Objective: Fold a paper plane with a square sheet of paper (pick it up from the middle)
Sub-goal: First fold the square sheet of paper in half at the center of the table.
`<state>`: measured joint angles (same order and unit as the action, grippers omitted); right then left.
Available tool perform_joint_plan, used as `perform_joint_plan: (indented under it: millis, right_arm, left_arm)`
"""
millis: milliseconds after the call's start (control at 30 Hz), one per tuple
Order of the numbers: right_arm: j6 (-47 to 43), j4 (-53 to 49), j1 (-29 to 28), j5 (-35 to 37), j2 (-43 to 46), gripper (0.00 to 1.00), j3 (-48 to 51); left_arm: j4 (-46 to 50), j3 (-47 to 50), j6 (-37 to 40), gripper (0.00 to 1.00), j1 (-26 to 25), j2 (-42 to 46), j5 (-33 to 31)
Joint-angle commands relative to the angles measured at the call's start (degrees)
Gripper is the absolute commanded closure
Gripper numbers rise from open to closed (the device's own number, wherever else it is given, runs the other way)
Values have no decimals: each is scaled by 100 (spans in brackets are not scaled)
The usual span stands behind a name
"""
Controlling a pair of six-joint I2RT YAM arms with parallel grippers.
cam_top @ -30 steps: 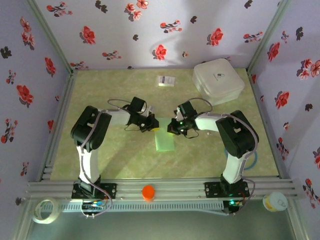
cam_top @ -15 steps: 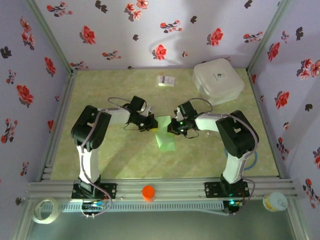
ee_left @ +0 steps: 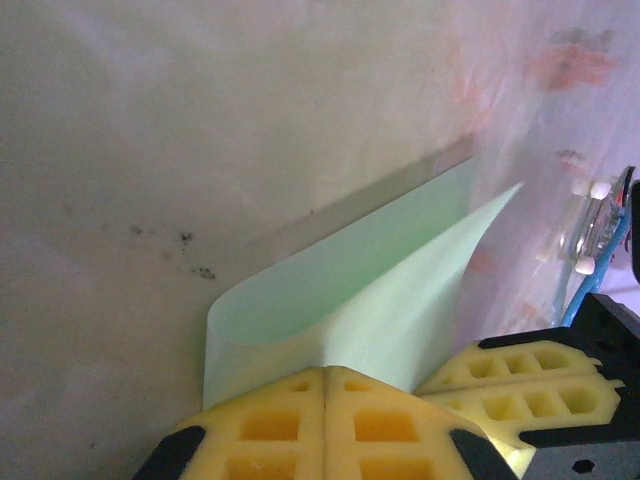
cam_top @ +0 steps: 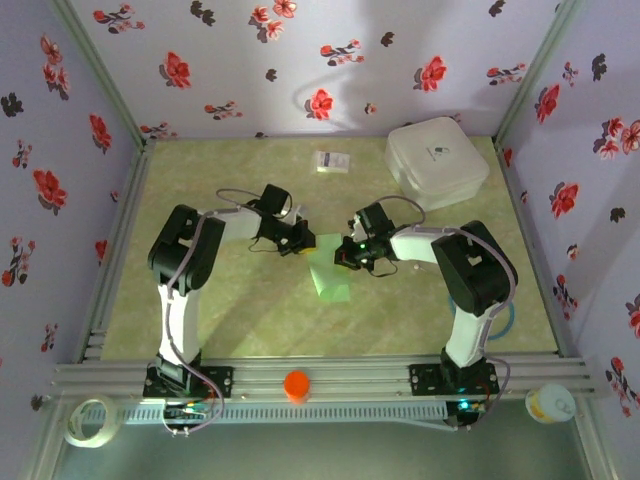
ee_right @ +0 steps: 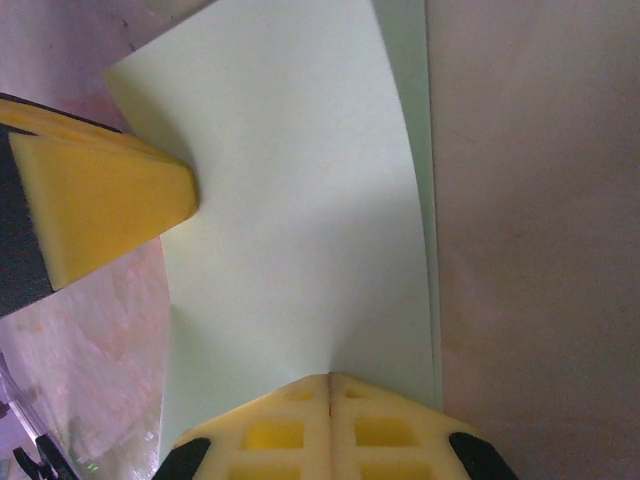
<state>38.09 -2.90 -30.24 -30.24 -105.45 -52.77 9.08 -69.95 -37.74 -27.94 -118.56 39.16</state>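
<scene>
Now, a two-handed pinch at centre frame —
left hand (cam_top: 297, 243) and right hand (cam_top: 344, 254), each clamped on the sheet of paper (cam_top: 330, 278), its upper layer curling off the counter (cam_top: 250, 310).

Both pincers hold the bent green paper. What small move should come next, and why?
Probably move the left pincer while the right stays still, bringing the held edge onto the lower layer's edge. The left pincer and right pincer are shut on the square sheet of paper, which arches over its lower layer; a strip of that layer shows beyond it, so the edges do not yet meet.
</scene>
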Motion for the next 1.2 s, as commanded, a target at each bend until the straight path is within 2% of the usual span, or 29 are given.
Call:
perform_joint_plan:
  millis: [0, 233, 333, 467, 833, 1167]
  right_arm:
    - [68, -607, 36, 446, -260, 100, 232]
    - [79, -634, 36, 481, -265, 100, 227]
    - [85, -633, 36, 498, -261, 100, 226]
    - [95, -633, 36, 497, -269, 100, 224]
    - [94, -660, 18, 500, -307, 100, 231]
    - [120, -651, -25, 488, -344, 100, 224]
  left_arm:
    - [243, 54, 134, 100, 128, -181, -197]
    - [501, -321, 276, 100, 131, -33, 56]
    - [611, -453, 467, 100, 131, -153, 334]
    - [708, -544, 607, 100, 136, -352, 356]
    - [549, -517, 183, 100, 437, -519, -297]
    - [763, -1141, 44, 100, 658, -765, -429]
